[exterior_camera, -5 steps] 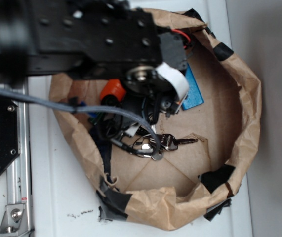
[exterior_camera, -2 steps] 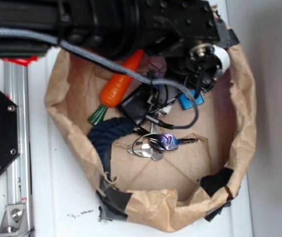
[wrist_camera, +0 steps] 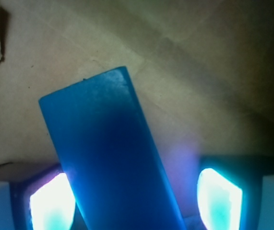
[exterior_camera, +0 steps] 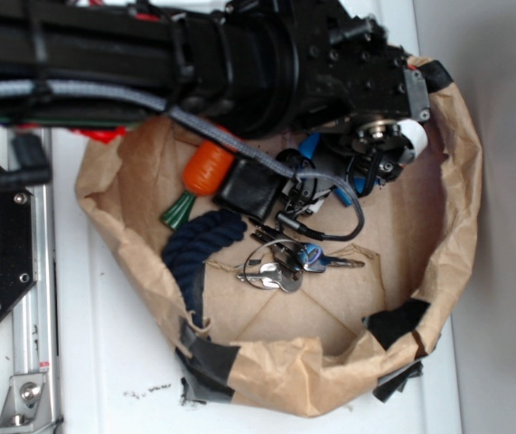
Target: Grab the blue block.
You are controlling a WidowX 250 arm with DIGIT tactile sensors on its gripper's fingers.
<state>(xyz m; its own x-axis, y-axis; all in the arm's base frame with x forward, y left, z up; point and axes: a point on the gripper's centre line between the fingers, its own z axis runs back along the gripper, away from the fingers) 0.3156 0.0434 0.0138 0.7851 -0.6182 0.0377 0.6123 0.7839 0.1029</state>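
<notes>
Pincer [wrist_camera: 137, 199] spread wide, its two glowing pads either side of the blue block [wrist_camera: 110, 158]. The left pad [wrist_camera: 53, 203] sits close against the block; the right stands clear, nothing gripped.

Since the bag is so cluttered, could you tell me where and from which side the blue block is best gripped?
Grip the blue block across its two long straight edges, coming straight down from above. In the wrist view it lies flat on the brown paper as a thin slab, slightly skewed between the two fingers, with bare paper on both sides. The gripper already straddles it, so turning slightly to square up should help.
</notes>
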